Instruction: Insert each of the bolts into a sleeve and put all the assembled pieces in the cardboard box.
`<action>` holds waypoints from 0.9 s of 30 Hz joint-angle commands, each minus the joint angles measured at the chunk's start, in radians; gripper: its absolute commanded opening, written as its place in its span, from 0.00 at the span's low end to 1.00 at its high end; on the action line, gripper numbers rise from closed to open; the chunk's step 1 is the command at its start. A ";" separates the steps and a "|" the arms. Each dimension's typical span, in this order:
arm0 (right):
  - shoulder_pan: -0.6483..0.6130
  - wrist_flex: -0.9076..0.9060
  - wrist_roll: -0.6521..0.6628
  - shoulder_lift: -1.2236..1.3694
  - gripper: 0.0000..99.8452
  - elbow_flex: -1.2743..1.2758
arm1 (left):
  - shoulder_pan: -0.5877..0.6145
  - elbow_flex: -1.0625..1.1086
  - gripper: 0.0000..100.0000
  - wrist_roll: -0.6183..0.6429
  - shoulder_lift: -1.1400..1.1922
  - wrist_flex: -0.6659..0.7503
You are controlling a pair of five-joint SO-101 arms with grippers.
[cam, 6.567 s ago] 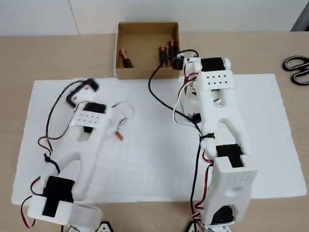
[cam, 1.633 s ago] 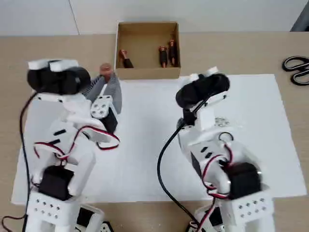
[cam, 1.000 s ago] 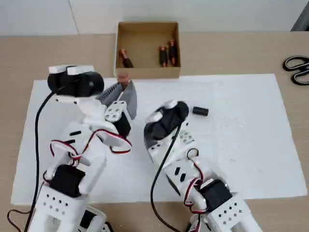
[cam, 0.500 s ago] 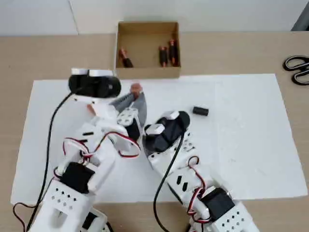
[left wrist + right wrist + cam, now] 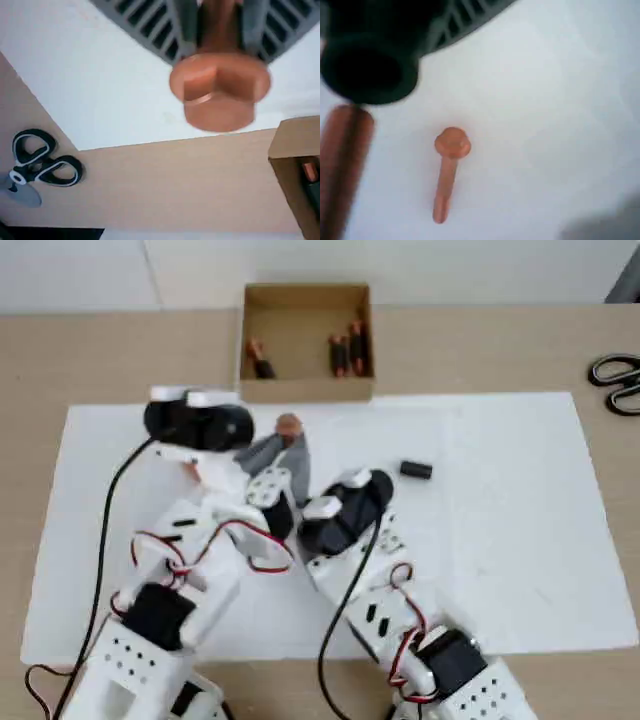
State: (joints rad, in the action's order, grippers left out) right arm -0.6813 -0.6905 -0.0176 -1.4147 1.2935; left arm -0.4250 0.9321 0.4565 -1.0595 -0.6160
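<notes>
Fingers, left: the left gripper (image 5: 284, 447) is clamped on the shank of the held bolt (image 5: 220, 87); the bolt's head stands clear beyond the fingertips.
Fingers, right: the right gripper (image 5: 382, 42) is closed around the held sleeve (image 5: 365, 70), a short black tube whose open mouth faces the wrist camera.
Table: the table (image 5: 100, 350) is a tan wood top that carries everything listed.
Paper sheet: the paper sheet (image 5: 500, 540) is white and lies under both arms, its far edge at the box.
Cardboard box: the cardboard box (image 5: 300, 392) is open-topped and sits at the far middle of the table, past the sheet.
Scissors: the scissors (image 5: 615, 380) have black handles and lie at the table's right edge, well apart from the arms.
Assembled pieces: three assembled pieces (image 5: 346, 350) lie inside the box, one by its left wall and two together near its right wall.
Held bolt, position: above the sheet, near the box's front wall, close to the right wrist.
Loose bolt: the loose bolt (image 5: 446, 172) lies flat on the sheet below the held sleeve.
Loose sleeve: the loose sleeve (image 5: 415, 470) lies on the sheet, right of both grippers, untouched.
Copper rod: the copper rod (image 5: 345, 170) is blurred and sits just beside the held sleeve's mouth; cannot tell what it belongs to.
</notes>
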 commanded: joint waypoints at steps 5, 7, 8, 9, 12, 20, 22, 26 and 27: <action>-0.005 0.025 -0.011 -0.018 0.00 -0.006 | 0.003 -0.007 0.01 0.002 -0.037 0.034; -0.005 0.025 -0.011 -0.018 0.00 -0.006 | 0.003 -0.007 0.01 0.002 -0.038 0.032; -0.004 0.027 -0.011 -0.018 0.00 -0.003 | 0.002 -0.007 0.01 0.002 -0.038 0.031; -0.004 0.027 -0.011 -0.018 0.00 0.002 | 0.002 -0.007 0.01 0.002 -0.038 0.029; -0.002 0.027 -0.011 -0.018 0.00 0.009 | 0.002 -0.007 0.01 0.002 -0.038 0.029; 0.001 0.027 -0.011 -0.016 0.00 0.009 | -0.034 -0.010 0.01 0.002 -0.038 -0.002; 0.001 0.027 -0.011 -0.016 0.00 0.009 | -0.034 -0.010 0.01 0.002 -0.038 -0.002; 0.001 0.027 -0.011 -0.016 0.00 0.009 | -0.041 -0.010 0.01 0.002 -0.038 -0.021; 0.001 0.027 -0.011 -0.016 0.00 0.009 | -0.041 -0.010 0.01 0.002 -0.038 -0.028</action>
State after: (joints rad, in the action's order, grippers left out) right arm -0.6797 -0.6874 -0.0176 -1.4147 1.3103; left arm -0.4634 0.9321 0.4580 -1.0702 -0.6345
